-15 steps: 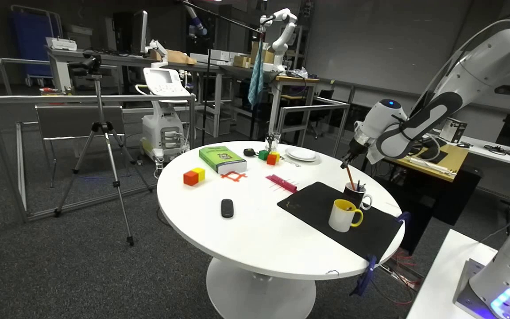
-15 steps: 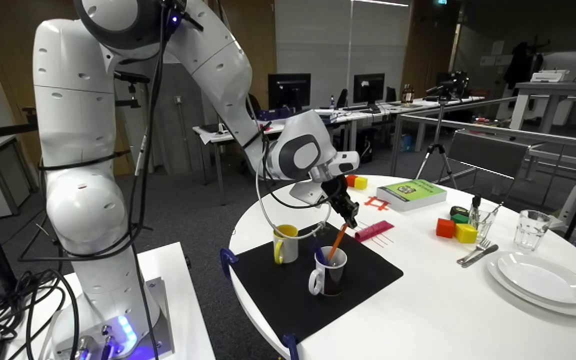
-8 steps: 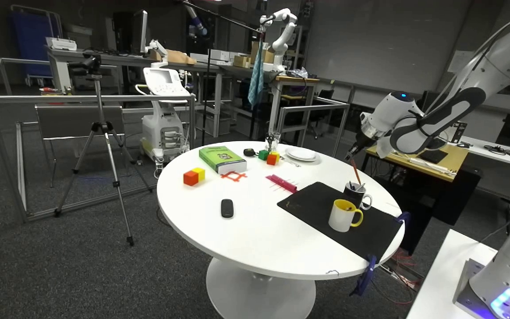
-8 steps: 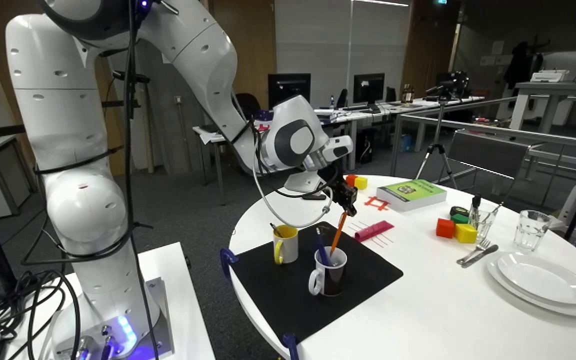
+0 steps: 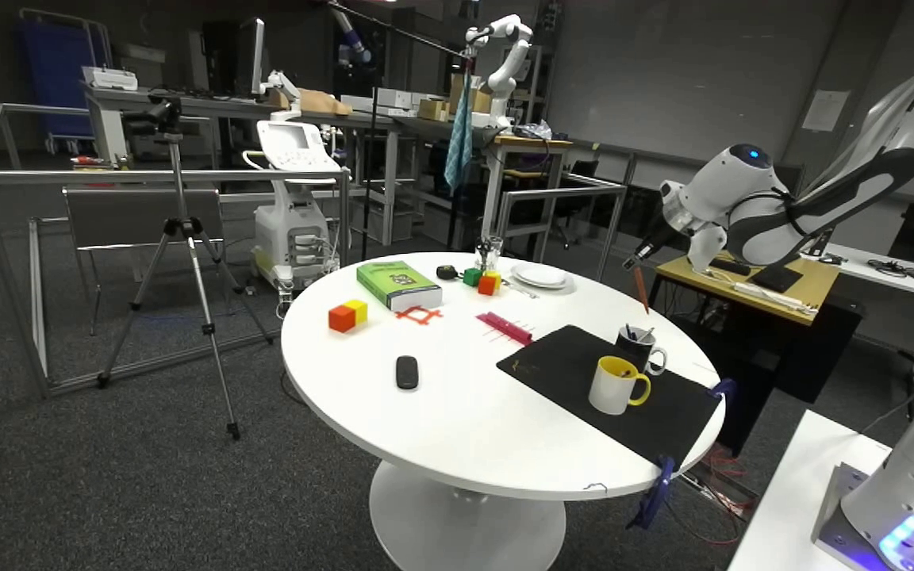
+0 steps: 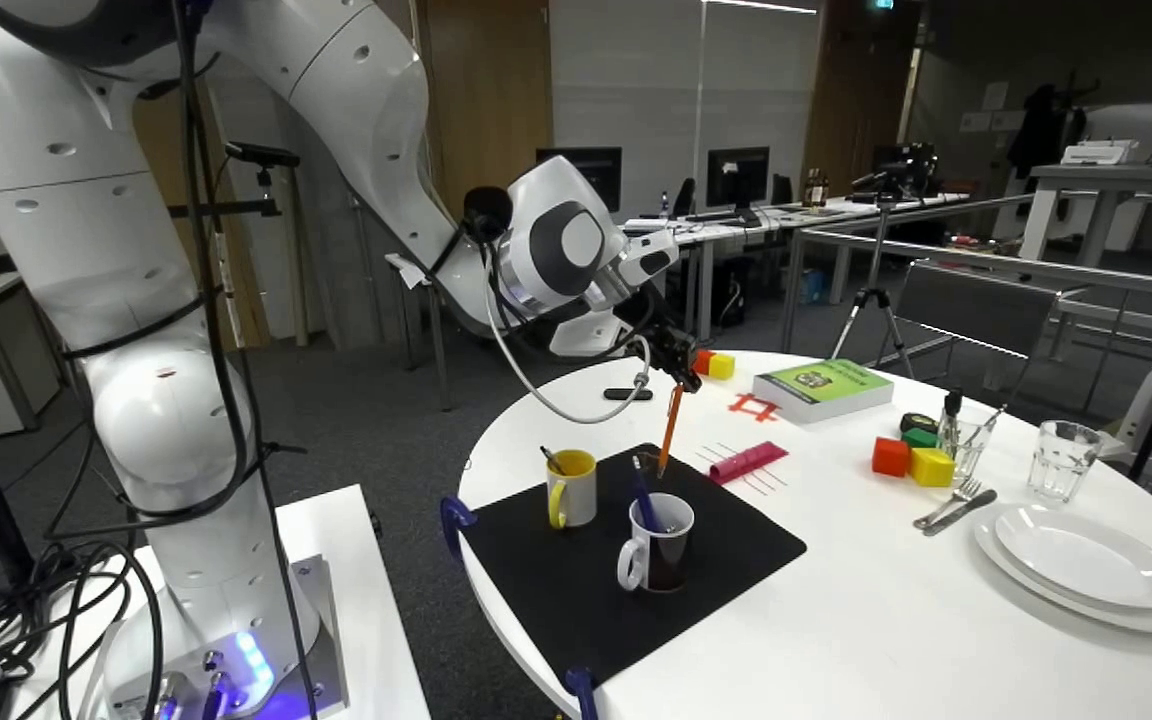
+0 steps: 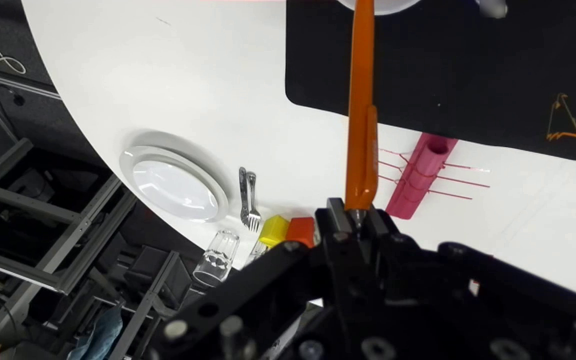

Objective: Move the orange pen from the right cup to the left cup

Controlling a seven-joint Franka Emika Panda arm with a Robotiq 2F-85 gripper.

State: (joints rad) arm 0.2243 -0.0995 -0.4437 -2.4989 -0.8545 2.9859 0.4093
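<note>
Orange and slim, the pen (image 6: 671,430) hangs at a slight tilt from the hand (image 7: 357,216), which grips it by the upper end. The pen's lower end is clear of the dark cup (image 6: 664,550), which stands near the yellow-handled mug (image 6: 578,493) on a black mat (image 6: 576,600) on the white round surface (image 6: 836,600).
</note>
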